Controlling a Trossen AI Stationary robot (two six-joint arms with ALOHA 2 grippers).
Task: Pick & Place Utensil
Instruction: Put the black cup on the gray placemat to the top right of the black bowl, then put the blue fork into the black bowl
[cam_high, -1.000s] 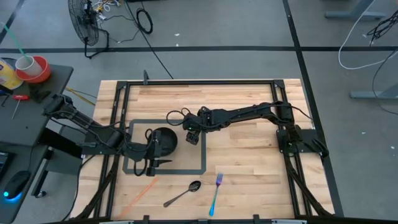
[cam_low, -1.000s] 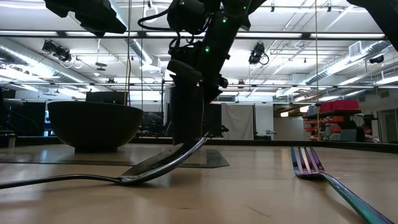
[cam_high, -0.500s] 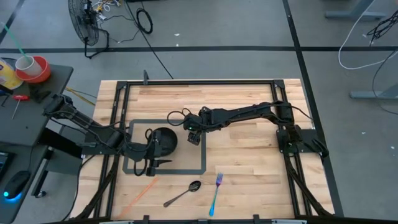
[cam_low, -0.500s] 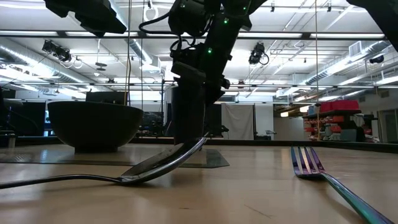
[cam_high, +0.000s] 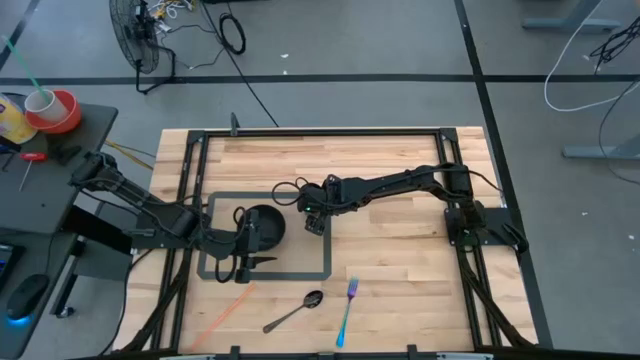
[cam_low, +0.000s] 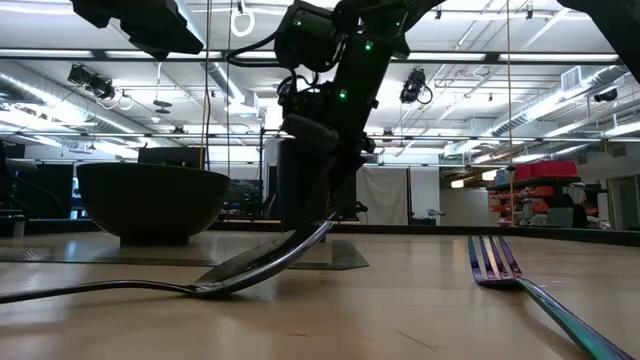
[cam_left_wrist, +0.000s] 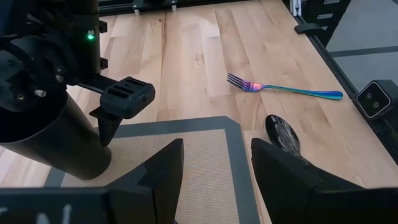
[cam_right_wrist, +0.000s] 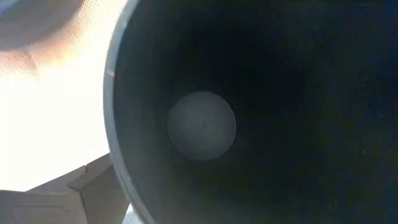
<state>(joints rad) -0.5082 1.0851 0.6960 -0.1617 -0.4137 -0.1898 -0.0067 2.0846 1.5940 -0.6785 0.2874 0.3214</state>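
At the far left of the desk (cam_high: 400, 260), the left arm lies along the frame rail and reaches inward. The left claw (cam_high: 246, 263) hangs over the near part of the grey mat (cam_high: 300, 258), spread and empty, with bare mat showing between its fingers (cam_left_wrist: 163, 169). Just beyond it on the mat sits the black bowl (cam_high: 262, 225). Toward the front edge an orange stick (cam_high: 222, 308) lies aslant. To its right is the spoon (cam_high: 295, 311), bowl end up, and beside that the iridescent fork (cam_high: 346, 310), apart from the spoon and with its tines pointing away from the edge. No utensil is picked up yet, so this looks like the approach step. The right claw (cam_high: 313, 216) is at a dark upright cylinder (cam_left_wrist: 43, 134) on the mat's far right corner, with its camera staring down inside. I cannot tell whether it grips the cylinder's wall. The next move probably calls for the right claw to swing forward off the mat and come down at the fork. There is open wood around both utensils, but the front rail is near and the bowl crowds any lift back across the mat.
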